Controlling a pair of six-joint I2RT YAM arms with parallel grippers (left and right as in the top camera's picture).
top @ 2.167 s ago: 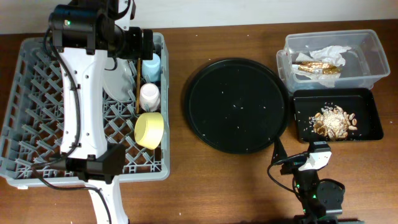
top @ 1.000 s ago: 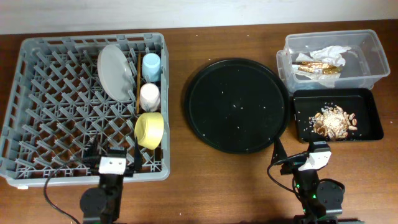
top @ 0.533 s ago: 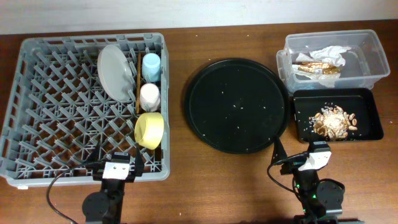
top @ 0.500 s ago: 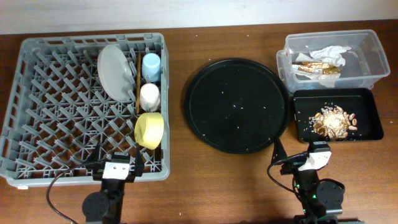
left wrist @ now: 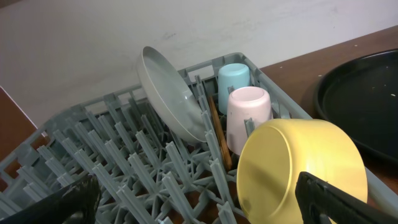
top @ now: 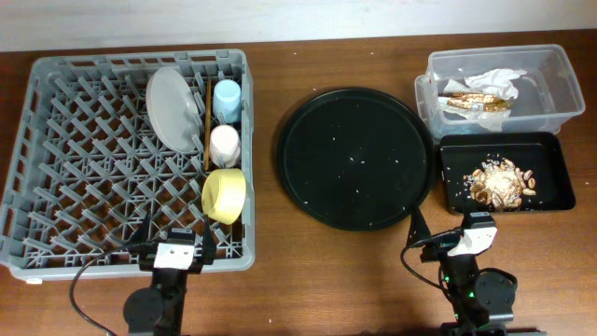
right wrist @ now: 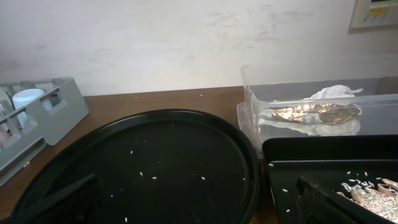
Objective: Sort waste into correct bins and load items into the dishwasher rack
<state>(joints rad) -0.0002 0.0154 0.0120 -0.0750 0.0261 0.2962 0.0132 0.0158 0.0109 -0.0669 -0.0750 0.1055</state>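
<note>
The grey dishwasher rack [top: 84, 159] holds a white plate [top: 173, 105] on edge, wooden chopsticks [top: 206, 131], a blue cup [top: 227, 98], a pink cup [top: 224, 145] and a yellow bowl [top: 224, 194] on its side. The left wrist view shows the bowl [left wrist: 298, 168], pink cup [left wrist: 249, 115] and plate [left wrist: 168, 93]. The clear tub [top: 550, 89] holds a napkin [top: 494, 79] and a gold wrapper [top: 476, 101]. The small black tray [top: 550, 182] holds food scraps [top: 499, 182]. My left gripper [top: 174, 243] [left wrist: 199, 208] is open and empty at the rack's front edge. My right gripper [top: 471, 229] [right wrist: 199, 208] is open and empty near the table's front.
A large round black tray [top: 354, 157] with a few white specks lies between the rack and the bins, and fills the lower left of the right wrist view [right wrist: 143, 162]. Both arms sit folded at the table's front edge.
My left arm has drawn back from over the rack's far side to the front edge, then shifted slightly right. The rack's contents, the bins and the right arm have not moved.
</note>
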